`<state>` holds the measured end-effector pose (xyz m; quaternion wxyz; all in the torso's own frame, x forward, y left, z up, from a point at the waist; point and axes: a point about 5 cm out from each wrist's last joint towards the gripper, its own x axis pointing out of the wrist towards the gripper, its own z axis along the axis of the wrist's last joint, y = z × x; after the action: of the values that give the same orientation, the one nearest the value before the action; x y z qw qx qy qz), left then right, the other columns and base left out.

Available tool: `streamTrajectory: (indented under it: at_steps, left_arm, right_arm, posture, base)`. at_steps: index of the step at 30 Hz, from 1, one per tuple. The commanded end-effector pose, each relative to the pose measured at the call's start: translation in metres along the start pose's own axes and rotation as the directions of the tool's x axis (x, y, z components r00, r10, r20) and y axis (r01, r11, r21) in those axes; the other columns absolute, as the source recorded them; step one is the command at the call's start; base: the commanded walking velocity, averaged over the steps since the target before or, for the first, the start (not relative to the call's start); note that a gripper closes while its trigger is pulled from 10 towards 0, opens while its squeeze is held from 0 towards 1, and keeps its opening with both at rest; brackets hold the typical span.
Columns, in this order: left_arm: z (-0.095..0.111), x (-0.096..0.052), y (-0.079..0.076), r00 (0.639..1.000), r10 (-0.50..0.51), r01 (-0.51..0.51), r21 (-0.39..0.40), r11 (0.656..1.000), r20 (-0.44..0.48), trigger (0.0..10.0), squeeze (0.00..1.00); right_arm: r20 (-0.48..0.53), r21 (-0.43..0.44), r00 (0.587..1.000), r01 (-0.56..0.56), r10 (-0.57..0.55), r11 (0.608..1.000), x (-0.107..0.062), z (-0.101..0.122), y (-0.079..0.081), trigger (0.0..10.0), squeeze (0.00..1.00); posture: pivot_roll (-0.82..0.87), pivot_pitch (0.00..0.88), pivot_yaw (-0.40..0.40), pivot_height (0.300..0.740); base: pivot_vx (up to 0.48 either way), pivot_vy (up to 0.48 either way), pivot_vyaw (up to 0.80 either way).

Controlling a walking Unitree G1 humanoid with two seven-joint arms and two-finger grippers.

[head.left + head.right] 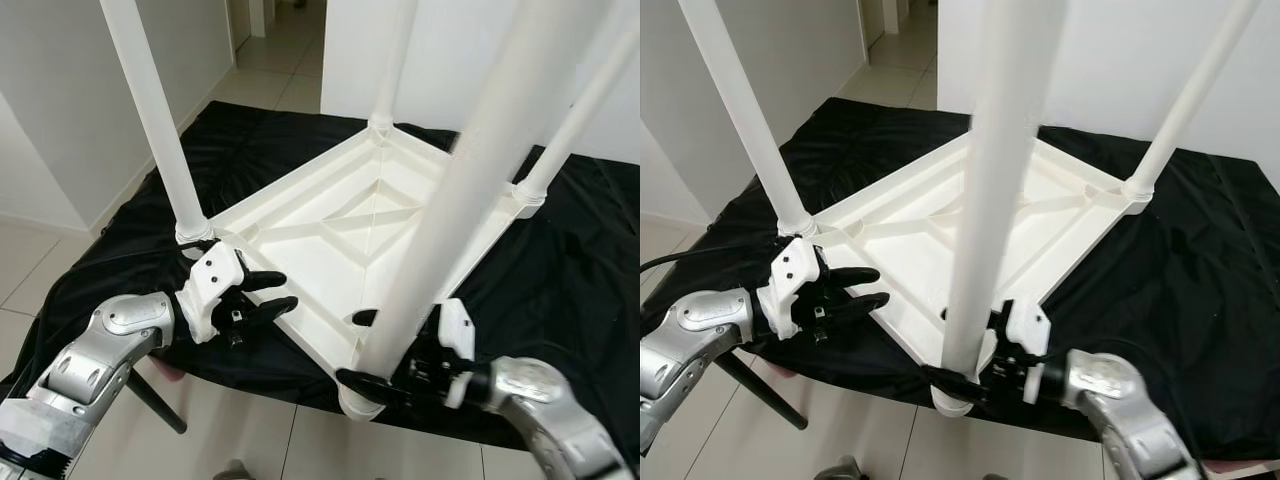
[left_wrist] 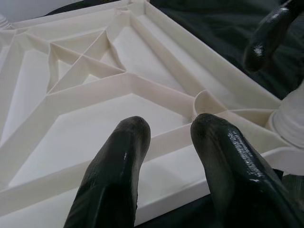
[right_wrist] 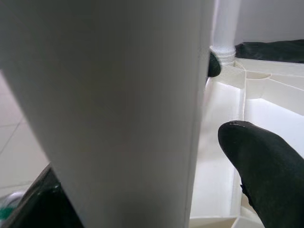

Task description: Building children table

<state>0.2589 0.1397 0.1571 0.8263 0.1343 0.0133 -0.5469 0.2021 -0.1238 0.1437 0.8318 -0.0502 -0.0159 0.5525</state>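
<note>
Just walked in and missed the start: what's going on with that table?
A white plastic children's table lies upside down on a black cloth, with four white legs standing up from its corners. The robot's right hand has its fingers around the nearest white leg close to its socket. The left hand, fingers apart, rests at the table's near-left edge.

Head cameras: look forward and down from above at the upturned white table (image 1: 370,230) on a black cloth (image 1: 560,270); both share that scene, slightly offset sideways.
Left wrist camera: looks along its fingers (image 2: 118,166), close over the table's ribbed underside.
Right wrist camera: very close to the near leg (image 3: 114,104), a far leg socket beyond.
</note>
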Motion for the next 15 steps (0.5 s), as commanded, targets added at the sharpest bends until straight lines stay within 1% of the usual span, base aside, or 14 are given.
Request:
streamTrajectory:
  at_steps: [1,3,6,8,9,12,14,15]
  left_arm:
    - [0.004,0.003,-0.014,0.979,-0.204,0.203,0.021,0.979,0.016,10.0,0.0]
    - [0.004,0.005,-0.016,0.978,-0.207,0.207,0.018,0.978,0.022,10.0,0.0]
    - [0.004,0.01,-0.018,0.977,-0.211,0.211,0.018,0.977,0.036,10.0,0.0]
    - [0.005,0.015,-0.021,0.973,-0.227,0.226,0.019,0.974,0.047,10.0,0.0]
    - [0.005,0.016,-0.022,0.971,-0.232,0.231,0.018,0.973,0.049,10.0,0.0]
    - [0.005,0.018,-0.023,0.967,-0.247,0.246,0.023,0.969,0.056,10.0,0.0]
    - [0.005,0.018,-0.023,0.967,-0.247,0.246,0.023,0.969,0.056,10.0,0.0]
    - [0.007,0.021,-0.023,0.964,-0.257,0.256,0.026,0.966,0.065,10.0,0.0]
  right_arm:
    - [-0.01,-0.012,0.996,0.088,-0.088,0.996,0.002,-0.005,-0.006,10.0,0.0]
    - [0.008,0.006,0.992,0.128,-0.128,0.992,0.005,-0.007,-0.006,10.0,0.0]
    - [0.024,0.03,0.986,0.166,-0.167,0.986,0.003,-0.009,-0.002,10.0,0.0]
    - [0.003,0.027,0.973,0.232,-0.233,0.972,-0.011,-0.012,-0.008,10.0,0.0]
    - [-0.004,0.021,0.967,0.253,-0.253,0.967,-0.016,-0.013,-0.01,10.0,0.0]
    - [-0.009,0.005,0.963,0.271,-0.271,0.963,-0.02,-0.014,-0.012,10.0,0.0]
    - [-0.009,0.005,0.963,0.271,-0.271,0.963,-0.02,-0.014,-0.012,10.0,0.0]
    - [-0.015,-0.004,0.957,0.29,-0.29,0.957,-0.026,-0.014,-0.014,10.0,0.0]
  posture:
    - [0.13,0.017,-0.027,0.74]
    - [0.13,0.017,-0.027,0.74]
    - [0.12,0.02,-0.028,0.74]
    - [0.1,0.025,-0.02,0.74]
    - [0.1,0.025,-0.02,0.74]
    - [0.09,0.026,-0.011,0.74]
    - [0.09,0.026,-0.011,0.74]
    - [0.07,0.028,-0.005,0.74]
  base:
    - [0.0,0.0,0.0]
    - [0.0,0.0,0.0]
    - [0.0,0.0,0.0]
    - [0.0,0.0,0.0]
    - [0.0,0.0,0.0]
    - [0.0,0.0,0.0]
    - [0.0,0.0,0.0]
    - [0.0,0.0,0.0]
